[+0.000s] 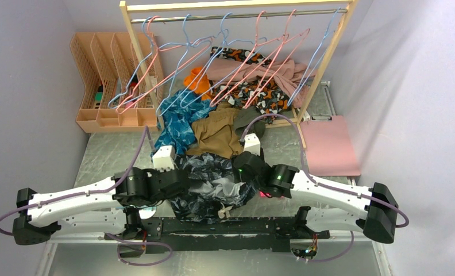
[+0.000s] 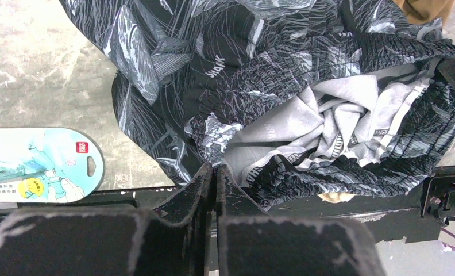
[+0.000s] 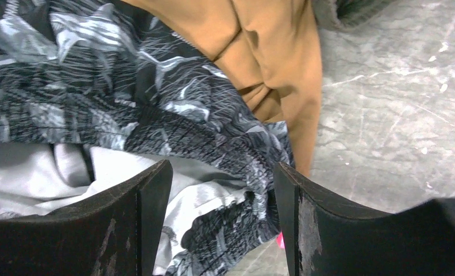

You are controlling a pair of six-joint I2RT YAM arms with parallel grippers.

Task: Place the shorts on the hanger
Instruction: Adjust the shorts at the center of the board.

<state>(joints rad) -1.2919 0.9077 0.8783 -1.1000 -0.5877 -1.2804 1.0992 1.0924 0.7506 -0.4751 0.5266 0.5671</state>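
The dark leaf-print shorts (image 1: 213,187) lie crumpled at the near middle of the table, pale grey lining showing. My left gripper (image 1: 186,179) is at their left side; in the left wrist view it (image 2: 215,169) is shut, with an edge of the shorts (image 2: 282,75) pinched at its tips. My right gripper (image 1: 243,172) is at their right side; in the right wrist view it (image 3: 222,190) is open, its jaws straddling the waistband edge of the shorts (image 3: 156,115). Light-blue wire hangers (image 1: 186,54) hang on the rail at the back among pink ones.
A wooden rack (image 1: 139,63) stands at the back over a heap of clothes. A teal-blue garment (image 1: 176,118) and a brown garment (image 1: 216,131) lie just beyond the shorts. A peach file organizer (image 1: 107,80) is back left, a pink board (image 1: 328,144) right, a blue card (image 2: 35,164) left.
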